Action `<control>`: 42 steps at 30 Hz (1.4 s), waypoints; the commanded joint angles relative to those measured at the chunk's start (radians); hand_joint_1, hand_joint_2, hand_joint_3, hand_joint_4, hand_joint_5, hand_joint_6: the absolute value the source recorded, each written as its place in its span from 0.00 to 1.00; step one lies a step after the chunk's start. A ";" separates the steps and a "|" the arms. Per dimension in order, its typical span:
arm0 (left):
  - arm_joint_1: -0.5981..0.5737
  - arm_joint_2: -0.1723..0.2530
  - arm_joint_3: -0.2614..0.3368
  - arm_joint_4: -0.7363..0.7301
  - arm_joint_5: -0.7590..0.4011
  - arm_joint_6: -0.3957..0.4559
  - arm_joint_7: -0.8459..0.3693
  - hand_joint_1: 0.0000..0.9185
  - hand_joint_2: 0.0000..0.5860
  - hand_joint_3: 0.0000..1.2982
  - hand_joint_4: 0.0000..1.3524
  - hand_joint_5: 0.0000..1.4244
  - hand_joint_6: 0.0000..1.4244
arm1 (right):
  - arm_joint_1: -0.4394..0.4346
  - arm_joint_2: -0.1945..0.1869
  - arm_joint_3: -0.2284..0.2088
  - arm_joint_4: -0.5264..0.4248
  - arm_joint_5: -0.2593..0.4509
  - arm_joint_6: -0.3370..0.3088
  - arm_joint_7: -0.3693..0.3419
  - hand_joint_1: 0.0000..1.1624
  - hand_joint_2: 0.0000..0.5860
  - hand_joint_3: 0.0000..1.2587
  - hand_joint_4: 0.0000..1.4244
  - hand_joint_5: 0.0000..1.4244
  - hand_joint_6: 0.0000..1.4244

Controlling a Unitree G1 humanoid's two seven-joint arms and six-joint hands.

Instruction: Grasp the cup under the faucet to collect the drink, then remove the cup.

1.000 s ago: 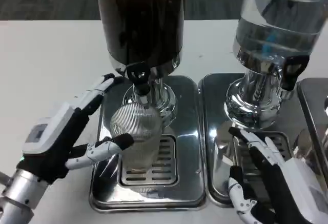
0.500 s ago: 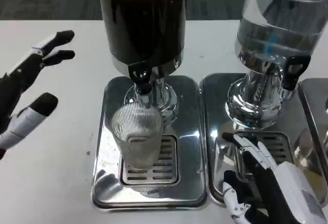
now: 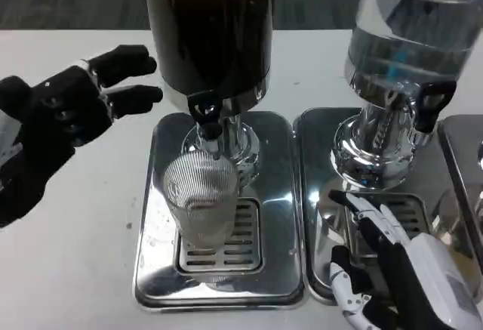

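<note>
Cup [image 3: 200, 202] sits under the faucet [image 3: 205, 115] — left hand [image 3: 64, 115] up-left, well apart, fingers spread, empty

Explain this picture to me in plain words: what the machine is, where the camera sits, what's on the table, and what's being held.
This is a humanoid robot's own view, from a camera on its head looking down at a white table. Its left hand, palm dark, hangs open beside a dark drink dispenser. A ribbed clear glass cup stands under the black faucet on a shiny metal drip tray. The right hand rests over the neighbouring tray, before a clear water dispenser. Neither hand holds anything.
</note>
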 commanded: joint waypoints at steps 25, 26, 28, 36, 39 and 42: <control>-0.189 -0.095 0.058 -0.015 0.017 0.435 -0.219 0.00 0.11 0.10 0.00 0.07 0.03 | -0.006 0.021 0.023 0.005 0.009 0.020 -0.009 0.46 0.99 0.13 0.07 0.03 0.12; -0.192 -0.098 0.056 -0.015 0.020 0.436 -0.221 0.00 0.11 0.09 0.00 0.07 0.03 | -0.005 0.022 0.023 0.005 0.010 0.019 -0.010 0.46 0.99 0.13 0.07 0.03 0.12; -0.200 -0.106 0.052 -0.014 0.030 0.439 -0.224 0.00 0.11 0.08 0.00 0.06 0.02 | -0.005 0.022 0.023 0.005 0.011 0.021 -0.009 0.46 0.99 0.13 0.07 0.03 0.12; -0.224 -0.132 0.034 -0.004 0.068 0.432 -0.230 0.00 0.09 0.06 0.00 0.03 0.01 | -0.017 0.025 0.022 0.011 0.018 0.024 -0.002 0.46 0.99 0.13 0.07 0.04 0.11; -0.232 -0.148 0.030 -0.007 0.087 0.421 -0.230 0.00 0.09 0.06 0.00 0.03 0.01 | -0.023 0.027 0.020 0.014 0.022 0.030 0.001 0.46 0.99 0.13 0.07 0.04 0.11; -0.236 -0.157 0.025 -0.015 0.107 0.407 -0.231 0.00 0.08 0.05 0.00 0.02 0.00 | -0.025 0.029 0.019 0.018 0.027 0.032 0.000 0.46 0.99 0.13 0.07 0.04 0.11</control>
